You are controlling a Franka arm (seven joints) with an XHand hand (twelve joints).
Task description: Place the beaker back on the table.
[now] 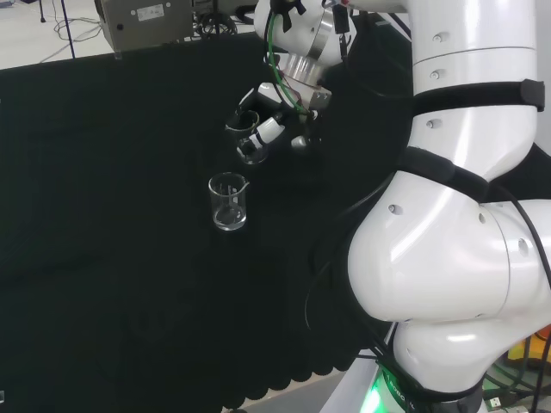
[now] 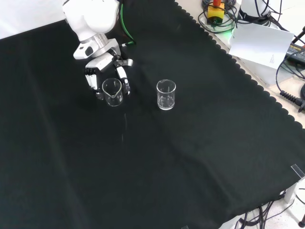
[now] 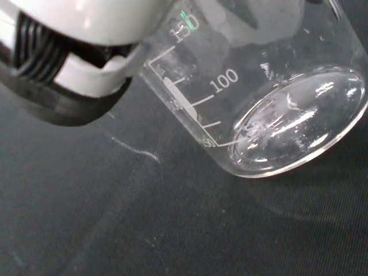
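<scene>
Robot hand (image 2: 106, 67) clenched round a beaker (image 2: 113, 91), just above the table (image 2: 190, 167); second beaker (image 2: 166, 94) standing apart at three o'clock, front view.

In the front view the arm (image 2: 90, 19) reaches in from eleven o'clock, wrist angled down. The hand (image 2: 107, 71) hangs below it, fingers (image 2: 125, 78) curled round the beaker (image 2: 113, 91), thumb side toward three o'clock.
</scene>
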